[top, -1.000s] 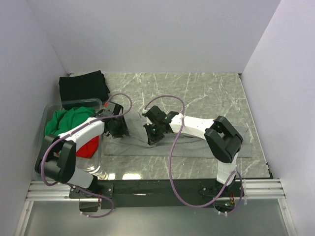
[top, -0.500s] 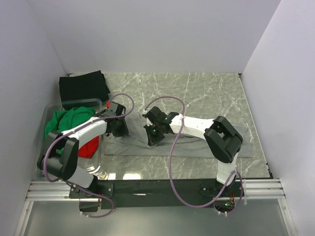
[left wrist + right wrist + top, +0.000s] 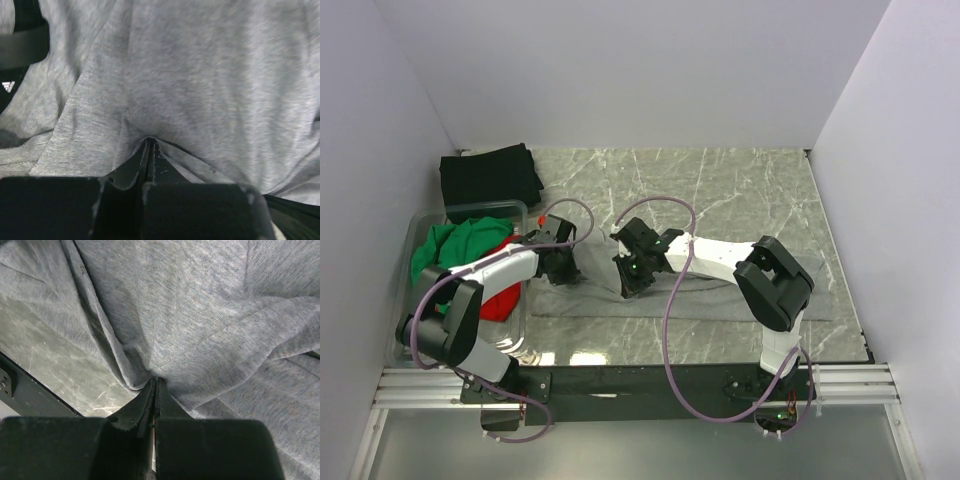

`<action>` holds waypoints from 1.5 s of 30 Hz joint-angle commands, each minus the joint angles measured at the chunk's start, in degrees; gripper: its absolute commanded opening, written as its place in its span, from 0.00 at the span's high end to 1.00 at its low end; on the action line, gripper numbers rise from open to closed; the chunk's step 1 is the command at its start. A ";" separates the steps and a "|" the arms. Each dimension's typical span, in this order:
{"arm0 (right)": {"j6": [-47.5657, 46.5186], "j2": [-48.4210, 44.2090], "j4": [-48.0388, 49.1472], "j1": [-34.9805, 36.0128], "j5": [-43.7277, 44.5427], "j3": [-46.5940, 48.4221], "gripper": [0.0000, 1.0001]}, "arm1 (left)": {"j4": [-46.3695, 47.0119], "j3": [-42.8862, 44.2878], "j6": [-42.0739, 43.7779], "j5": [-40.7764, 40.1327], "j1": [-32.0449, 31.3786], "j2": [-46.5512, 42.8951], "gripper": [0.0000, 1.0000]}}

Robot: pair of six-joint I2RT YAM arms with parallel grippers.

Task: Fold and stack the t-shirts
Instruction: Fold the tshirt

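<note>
Left gripper (image 3: 560,268) has eased toward its base. It and right gripper (image 3: 633,274) both pinch the grey t-shirt (image 3: 720,298) beneath them, fold unfinished. Black t-shirt (image 3: 490,180) lies folded beyond left gripper; green t-shirt (image 3: 450,250), red t-shirt (image 3: 499,301) unfolded beside it.

Bare marble table (image 3: 740,190) at back, black t-shirt (image 3: 490,178), bin (image 3: 480,206) blocking left

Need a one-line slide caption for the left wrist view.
Left gripper shut, pinching a raised fold of the heather-grey t-shirt.
</note>
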 commanded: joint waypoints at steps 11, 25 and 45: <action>2.27 -1.00 0.93 0.42 2.54 -1.22 1.00 | 3.95 -8.46 0.30 4.00 -0.33 -14.59 1.00; 3.23 -3.46 0.05 0.42 3.86 -3.42 0.80 | -4.48 -9.18 -0.58 5.23 -0.33 -20.31 0.99; 0.60 -7.60 -5.57 0.60 6.59 2.46 0.75 | -14.42 0.31 -1.98 8.31 -0.42 -28.85 0.57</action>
